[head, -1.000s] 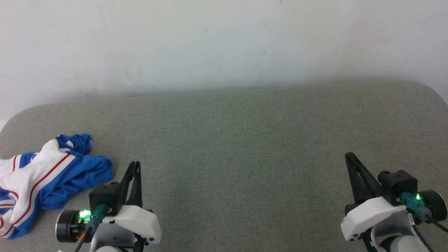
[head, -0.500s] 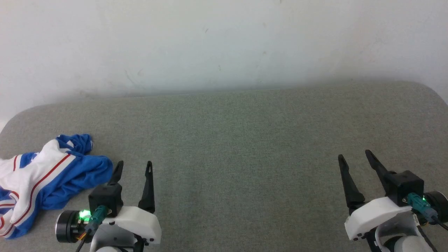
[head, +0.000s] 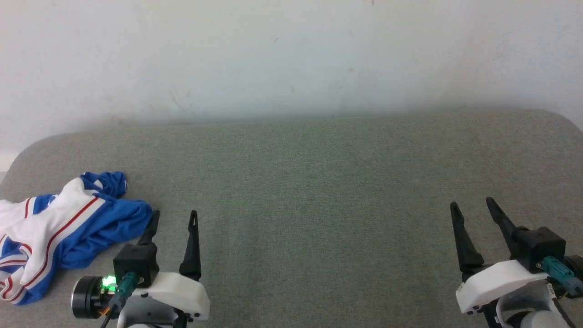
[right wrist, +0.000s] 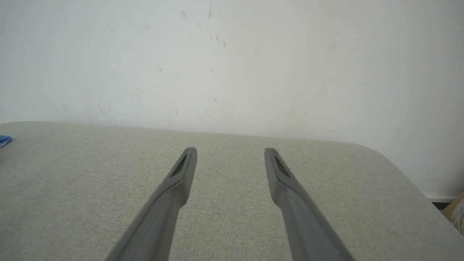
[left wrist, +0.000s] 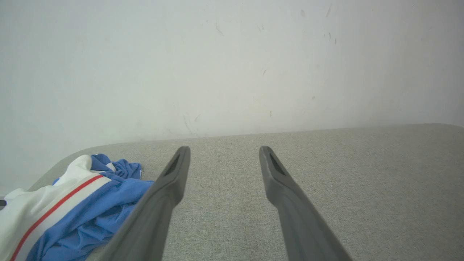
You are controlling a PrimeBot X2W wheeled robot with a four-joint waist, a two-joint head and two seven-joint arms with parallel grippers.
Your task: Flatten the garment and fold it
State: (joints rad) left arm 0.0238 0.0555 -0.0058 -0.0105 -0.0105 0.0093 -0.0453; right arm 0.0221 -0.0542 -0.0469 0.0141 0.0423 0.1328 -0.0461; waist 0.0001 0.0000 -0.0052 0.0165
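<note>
The left gripper (head: 175, 213) stands released, its jaws parted with nothing between them, high over the near left of the grey padded surface (head: 319, 182). The right gripper (head: 471, 203) is likewise spread and empty at the near right. The garment (head: 68, 228) lies just beside the left gripper's left finger as a crumpled heap of blue and white with red stripes, close to the surface's left rim.

A pinch into that bunch would probably catch several layers, lifting a knot instead of one hem. A tug leftward could slide cloth over the rim. The right gripper is well apart from the heap and must cross over.

Between the grippers the surface lies bare and broad. The wall (head: 291, 59) closes the far side, and the corners are rounded.
</note>
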